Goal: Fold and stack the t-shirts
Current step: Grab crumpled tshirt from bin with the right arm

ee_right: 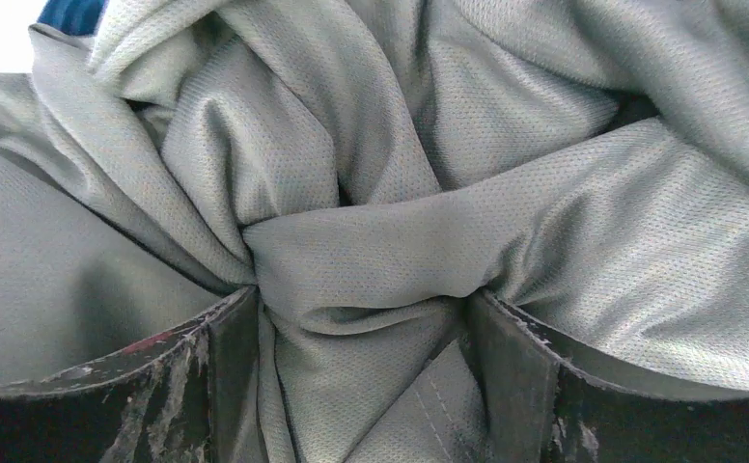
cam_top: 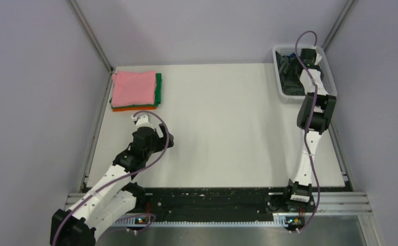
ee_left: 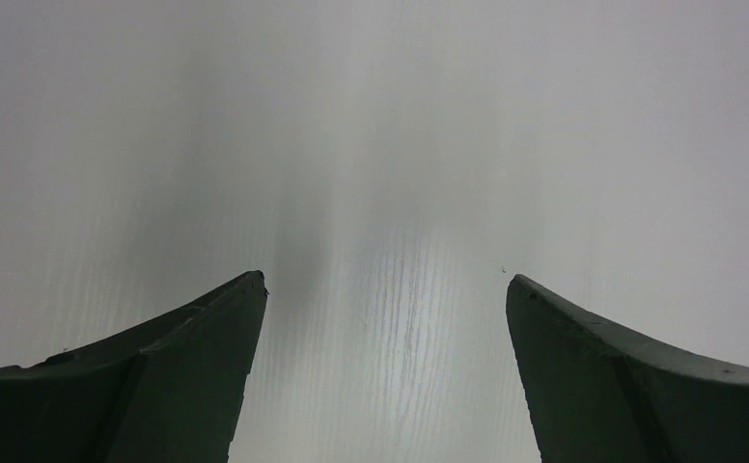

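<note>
A folded stack lies at the table's back left: a pink t-shirt [cam_top: 134, 87] on top, a green one [cam_top: 158, 89] under it, and an orange one [cam_top: 135, 108] at the bottom. My right gripper [cam_top: 310, 55] reaches down into the white basket [cam_top: 331, 77] at the back right. In the right wrist view its fingers [ee_right: 221, 347] are pressed into a crumpled dark grey t-shirt [ee_right: 371, 174], spread apart with a bunch of cloth between them [ee_right: 359, 289]. A bit of dark blue t-shirt [ee_right: 69, 12] shows behind. My left gripper [cam_top: 144, 119] [ee_left: 383, 289] is open and empty over the bare table.
The white table top [cam_top: 222, 123] spreads between the stack and the basket. Grey walls close in the back and sides. A metal rail [cam_top: 97, 128] runs along the left edge, and the black base strip [cam_top: 212, 200] lies at the near edge.
</note>
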You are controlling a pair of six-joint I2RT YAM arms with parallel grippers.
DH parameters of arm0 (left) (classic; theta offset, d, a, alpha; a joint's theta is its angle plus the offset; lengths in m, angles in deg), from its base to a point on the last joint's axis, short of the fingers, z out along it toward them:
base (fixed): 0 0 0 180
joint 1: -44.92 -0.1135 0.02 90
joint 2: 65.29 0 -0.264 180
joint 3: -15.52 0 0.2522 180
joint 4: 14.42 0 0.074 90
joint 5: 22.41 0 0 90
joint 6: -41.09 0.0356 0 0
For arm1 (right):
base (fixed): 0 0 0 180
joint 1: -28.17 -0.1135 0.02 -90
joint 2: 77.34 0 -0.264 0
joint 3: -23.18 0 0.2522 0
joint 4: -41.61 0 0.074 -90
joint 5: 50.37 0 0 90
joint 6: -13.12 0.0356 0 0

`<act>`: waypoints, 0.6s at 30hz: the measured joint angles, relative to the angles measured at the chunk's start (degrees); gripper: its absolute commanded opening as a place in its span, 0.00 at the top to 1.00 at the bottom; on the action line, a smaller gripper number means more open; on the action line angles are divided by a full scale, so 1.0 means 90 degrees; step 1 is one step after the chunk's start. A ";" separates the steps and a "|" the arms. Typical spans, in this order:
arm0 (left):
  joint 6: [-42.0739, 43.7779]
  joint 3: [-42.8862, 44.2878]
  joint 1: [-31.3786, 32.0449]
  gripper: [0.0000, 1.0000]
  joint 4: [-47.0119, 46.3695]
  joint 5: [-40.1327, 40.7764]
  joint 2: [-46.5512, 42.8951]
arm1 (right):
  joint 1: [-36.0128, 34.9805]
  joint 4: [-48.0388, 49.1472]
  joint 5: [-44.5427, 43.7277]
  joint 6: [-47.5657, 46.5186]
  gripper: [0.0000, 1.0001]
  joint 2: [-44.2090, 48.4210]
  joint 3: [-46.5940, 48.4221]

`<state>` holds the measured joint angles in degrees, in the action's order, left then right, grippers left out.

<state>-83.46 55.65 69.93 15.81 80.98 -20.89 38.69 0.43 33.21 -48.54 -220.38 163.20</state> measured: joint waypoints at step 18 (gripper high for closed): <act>0.0002 0.0010 0.0000 0.01 -0.0010 -0.0068 0.0075 | 0.0056 -0.0221 0.0158 -0.0202 1.00 0.0381 0.0238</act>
<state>-83.43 55.74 69.93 15.72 80.37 -20.21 39.19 -1.55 34.63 -50.35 -216.95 165.34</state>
